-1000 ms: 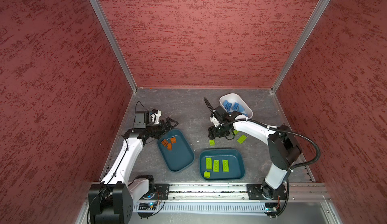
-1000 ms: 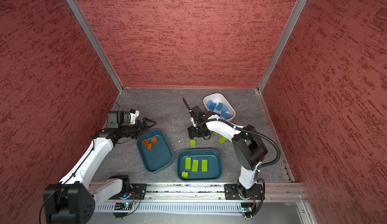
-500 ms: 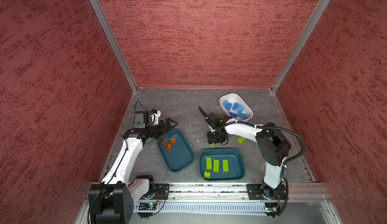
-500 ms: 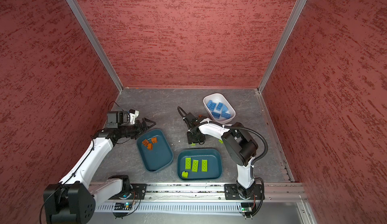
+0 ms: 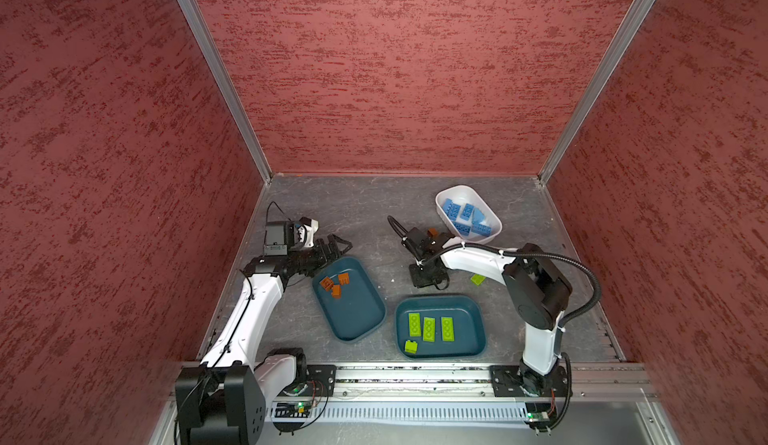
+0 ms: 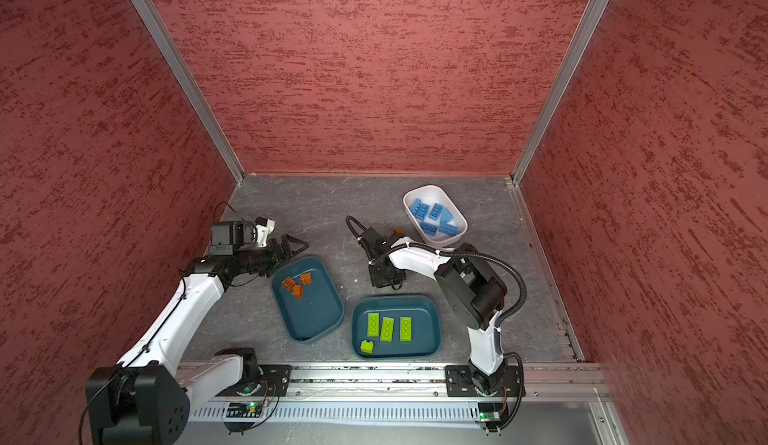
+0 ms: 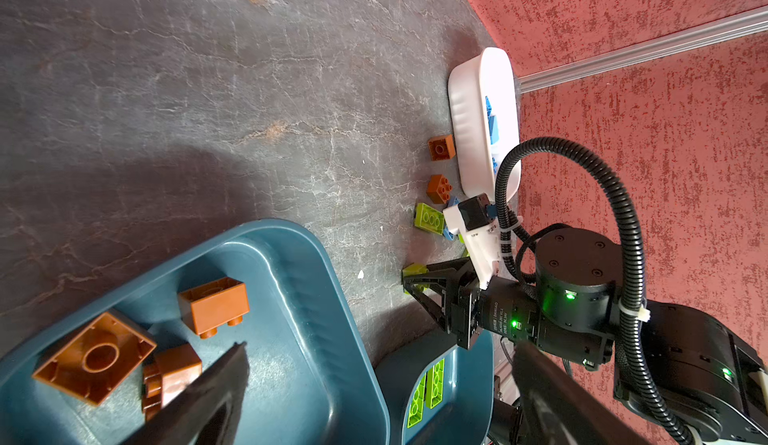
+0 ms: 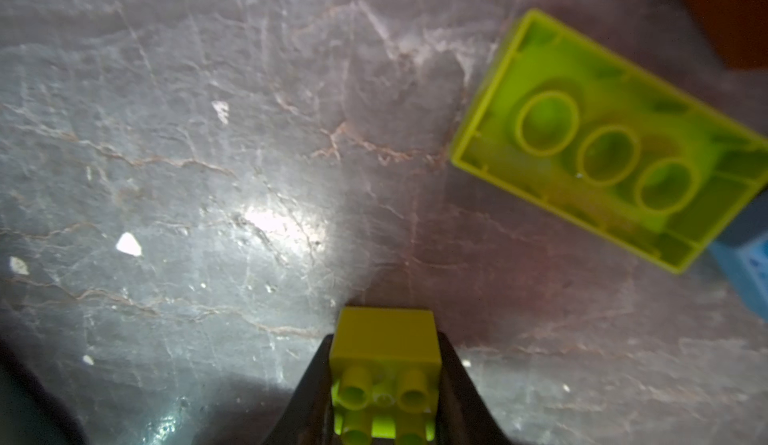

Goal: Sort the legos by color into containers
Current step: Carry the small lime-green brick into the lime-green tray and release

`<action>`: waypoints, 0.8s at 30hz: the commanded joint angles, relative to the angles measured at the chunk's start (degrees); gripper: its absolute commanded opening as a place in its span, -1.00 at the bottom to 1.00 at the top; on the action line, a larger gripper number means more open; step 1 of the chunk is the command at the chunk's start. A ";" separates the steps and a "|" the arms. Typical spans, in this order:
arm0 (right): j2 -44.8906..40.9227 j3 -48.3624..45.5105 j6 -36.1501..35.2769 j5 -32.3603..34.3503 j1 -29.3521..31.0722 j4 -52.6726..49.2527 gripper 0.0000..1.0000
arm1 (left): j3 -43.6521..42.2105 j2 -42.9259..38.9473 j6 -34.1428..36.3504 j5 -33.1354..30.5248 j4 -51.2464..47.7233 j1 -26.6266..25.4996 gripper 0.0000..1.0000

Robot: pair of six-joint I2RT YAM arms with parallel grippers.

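Pinching a small lime brick [image 8: 386,339] by two opposite sides, the right fingers [image 8: 455,384] sit low at the desk [image 8: 208,172], with the studs turned back toward the wrist. Whether the brick is clear of the desk I cannot tell. Its home, the teal tub of lime bricks [image 5: 469,330], lies near, toward the rail from this grip in both top views, so the right arm is plainly the nearer one. A long lime brick [image 8: 602,152] lies upside down just beside, with a blue brick [image 8: 744,268] at its end. The left fingers [image 7: 216,380] hang spread wide over the teal tub of orange-brown bricks [image 7: 299,359], holding nothing.
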 commanded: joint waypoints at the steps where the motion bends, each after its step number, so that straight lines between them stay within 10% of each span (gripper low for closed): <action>1: -3.90 4.39 -0.91 4.25 0.05 -3.66 -0.47 | -0.36 -0.84 -0.78 2.34 1.99 0.04 0.99; 24: -34.20 -20.35 11.52 -7.03 1.92 -16.31 -0.47 | 2.60 3.41 -1.59 2.76 5.62 -5.89 0.99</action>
